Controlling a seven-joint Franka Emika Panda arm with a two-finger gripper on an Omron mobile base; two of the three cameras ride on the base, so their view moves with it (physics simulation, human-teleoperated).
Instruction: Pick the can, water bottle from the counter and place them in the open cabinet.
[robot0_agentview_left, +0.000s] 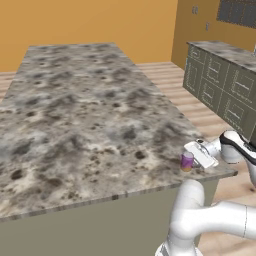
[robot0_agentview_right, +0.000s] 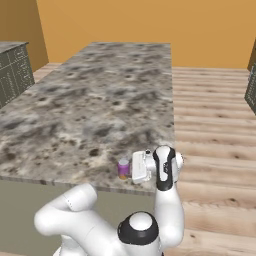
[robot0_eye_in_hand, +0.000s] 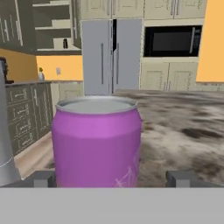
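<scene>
The pincer (robot0_eye_in_hand: 112, 178) is sitting low at the near right corner of the bench (robot0_agentview_left: 75, 115), its two dark fingertips (robot0_eye_in_hand: 43, 178) spread wide with the can (robot0_eye_in_hand: 97, 142) standing upright between them; whether they are touching it cannot be told. In the left base view the can (robot0_agentview_left: 186, 161) is standing close to the bench's near edge and just inside its right edge, with the white hand beside it reaching in from over the wooden floor (robot0_agentview_right: 215, 130). Beyond the can the speckled slab is stretching away broad and bare toward the orange wall (robot0_agentview_left: 90, 22). Far off in the hand view a grey fridge (robot0_eye_in_hand: 107, 57) is standing beside a microwave (robot0_eye_in_hand: 173, 40), and an open cabinet (robot0_eye_in_hand: 54, 26) is showing shelves at upper left.
</scene>
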